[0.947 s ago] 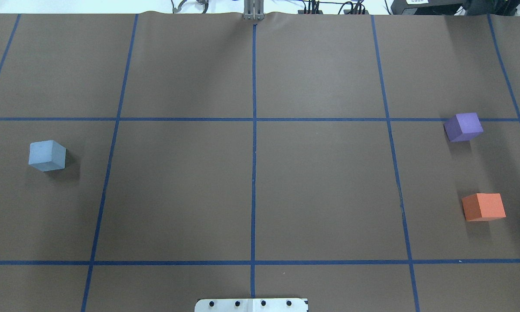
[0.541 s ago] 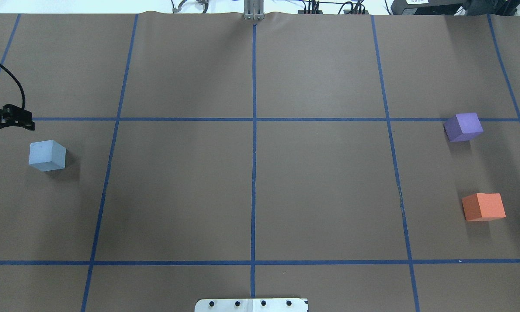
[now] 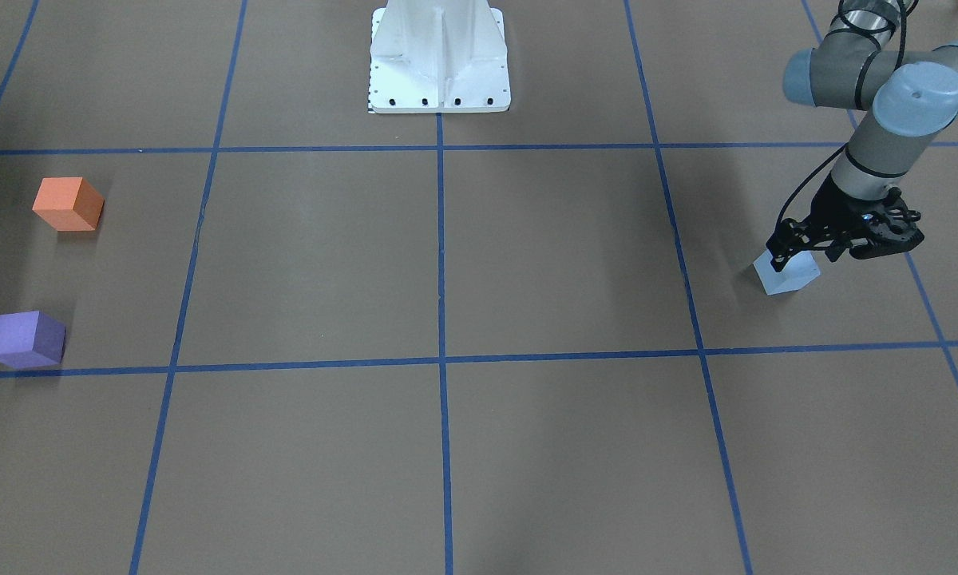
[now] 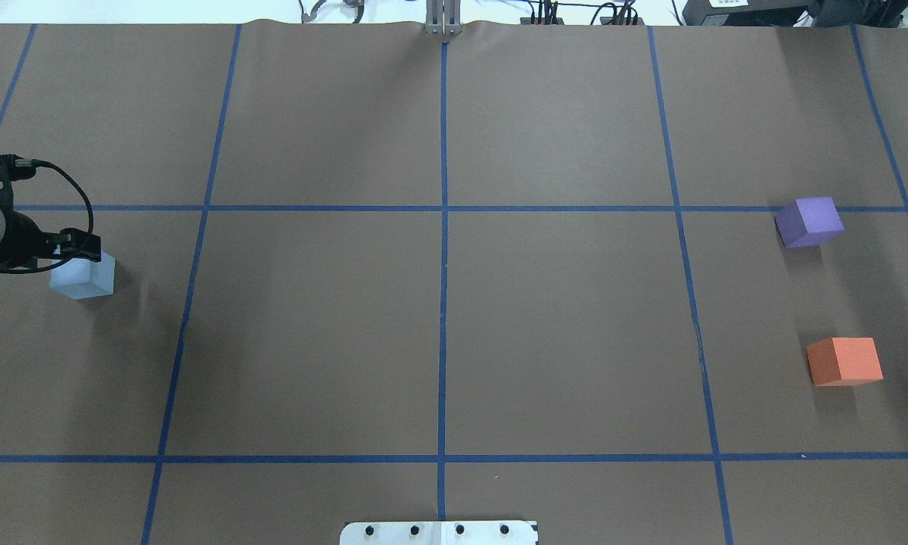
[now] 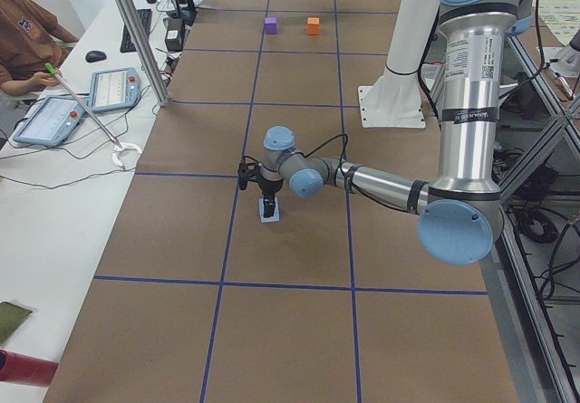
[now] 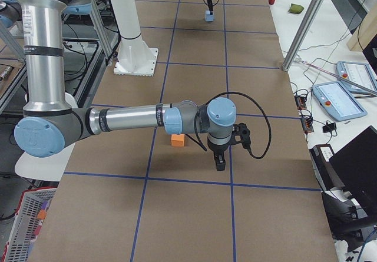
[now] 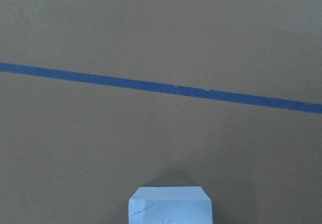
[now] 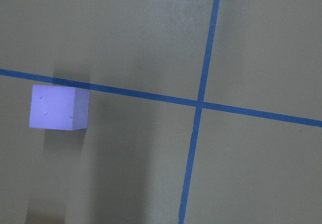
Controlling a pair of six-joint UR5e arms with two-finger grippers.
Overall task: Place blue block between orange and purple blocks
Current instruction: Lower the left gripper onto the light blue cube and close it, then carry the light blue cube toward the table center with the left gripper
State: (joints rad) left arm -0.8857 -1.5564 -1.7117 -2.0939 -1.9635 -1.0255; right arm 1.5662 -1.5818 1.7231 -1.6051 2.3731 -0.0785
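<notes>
The light blue block (image 4: 83,278) sits at the table's far left; it also shows in the front view (image 3: 789,275) and at the bottom of the left wrist view (image 7: 170,206). My left gripper (image 4: 76,248) hangs open just above it, jaws over its far top edge (image 3: 802,249). The purple block (image 4: 808,221) and the orange block (image 4: 845,361) sit apart at the far right. My right gripper (image 6: 220,165) shows only in the right side view, next to the orange block (image 6: 177,140); I cannot tell if it is open or shut. Its wrist camera sees the purple block (image 8: 58,107).
Blue tape lines split the brown table into squares. The white robot base plate (image 3: 439,56) stands at the middle of the near edge (image 4: 439,532). An operator's desk with tablets (image 5: 54,113) runs along the table's far side.
My left arm came in from the left edge and moved toward the robot until its gripper is over the blue block. The blocks have not moved.
</notes>
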